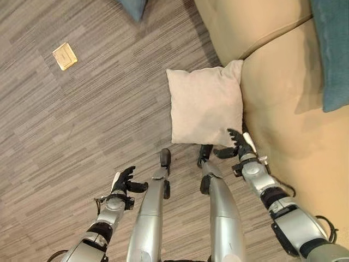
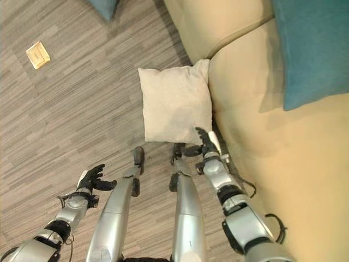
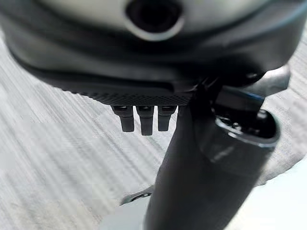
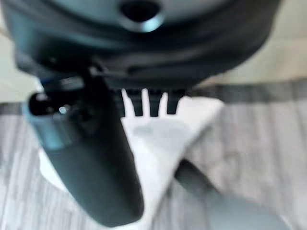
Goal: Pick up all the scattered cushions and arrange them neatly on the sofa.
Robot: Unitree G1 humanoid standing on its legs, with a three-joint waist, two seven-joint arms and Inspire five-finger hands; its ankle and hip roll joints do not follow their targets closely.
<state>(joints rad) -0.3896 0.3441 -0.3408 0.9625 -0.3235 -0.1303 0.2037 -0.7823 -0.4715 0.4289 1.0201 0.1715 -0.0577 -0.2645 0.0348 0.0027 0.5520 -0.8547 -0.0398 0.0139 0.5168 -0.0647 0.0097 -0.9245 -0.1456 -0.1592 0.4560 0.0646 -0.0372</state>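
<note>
fingers [image 1: 235, 135] hover open by beige cushion [image 1: 204, 103] against sofa [image 1: 294, 114].

A cushion [image 1: 205, 105] is lying on the floor [image 1: 71, 125], its right edge touching the sofa [image 1: 283, 109] front. A second cushion [image 1: 334, 52] is resting on the sofa seat, further right. A third cushion [image 1: 132, 7] is sitting on the floor behind, well apart. A small plate [image 1: 65, 56] is lying on the floor far left.
</note>
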